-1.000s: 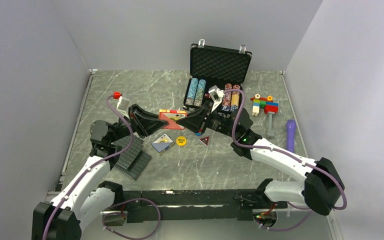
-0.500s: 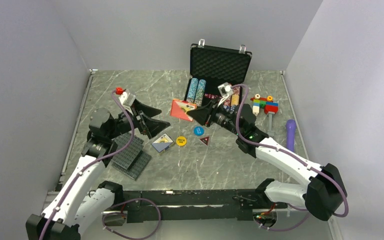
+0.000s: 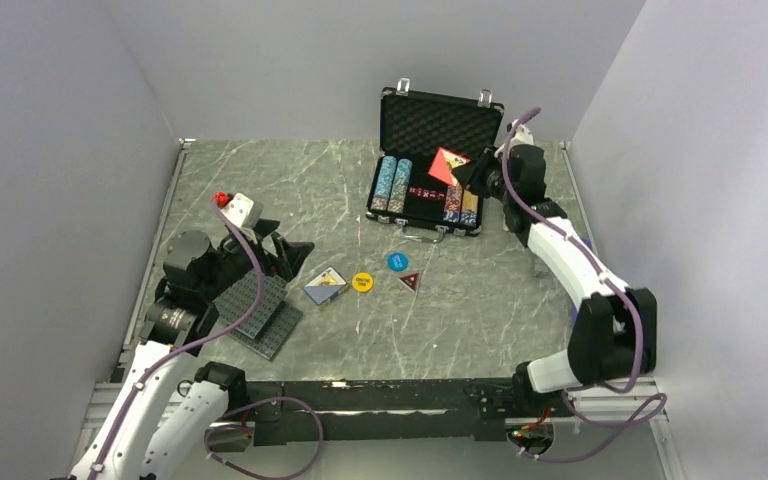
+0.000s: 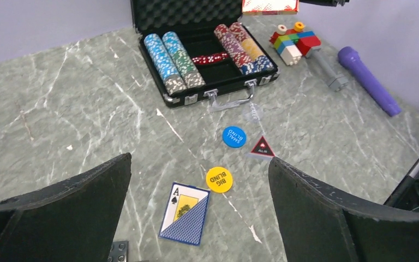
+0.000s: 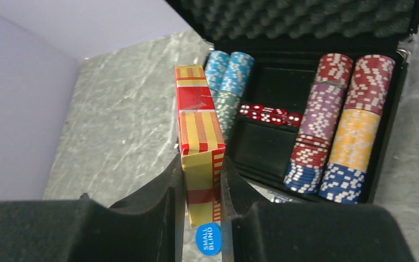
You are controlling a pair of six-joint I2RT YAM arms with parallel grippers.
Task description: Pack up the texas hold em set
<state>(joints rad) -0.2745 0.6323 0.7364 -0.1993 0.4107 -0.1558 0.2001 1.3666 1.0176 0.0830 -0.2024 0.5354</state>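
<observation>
Right wrist view: my right claw (image 5: 202,183) is closed narrow on the red-and-yellow card deck (image 5: 199,136), one finger pressed against each broad face, and the box stands on edge over the open briefcase (image 5: 398,93). Beneath it the chip rows (image 5: 354,136) fill the outer compartments on both sides, and tiny red dice (image 5: 267,113) lie in a line across the dark middle. From the top camera the deck hangs tilted above the right half of the case, in front of the upright foam lid (image 3: 440,125). My left claw (image 4: 199,161) is spread wide with nothing between its fingers, held above the table (image 3: 480,310) beside the studded plates (image 3: 260,310). On the marble ahead of it lie a blue-backed deck (image 4: 184,212), a yellow button (image 4: 219,179), a blue button (image 4: 234,136) and a red-triangle button (image 4: 262,146), each apart from the others, all outside the case.
</observation>
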